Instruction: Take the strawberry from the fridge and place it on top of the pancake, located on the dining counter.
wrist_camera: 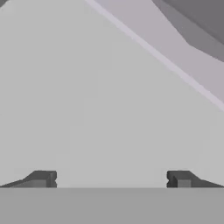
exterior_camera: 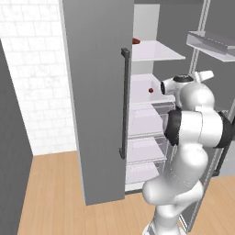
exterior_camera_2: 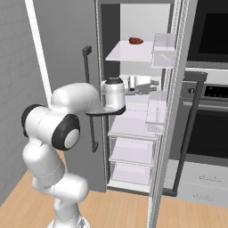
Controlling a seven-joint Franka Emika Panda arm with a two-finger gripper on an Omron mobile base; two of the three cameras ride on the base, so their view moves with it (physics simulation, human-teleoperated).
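Reaching toward fridge (exterior_camera: 96, 92): claw (wrist_camera: 111, 179) wide open, empty; strawberry (exterior_camera: 151, 90) on middle shelf (exterior_camera: 142, 94), left of the claw, apart.

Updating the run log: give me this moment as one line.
fridge: door open | strawberry: on middle shelf, ungrasped | gripper: jaws open, empty, in front of fridge
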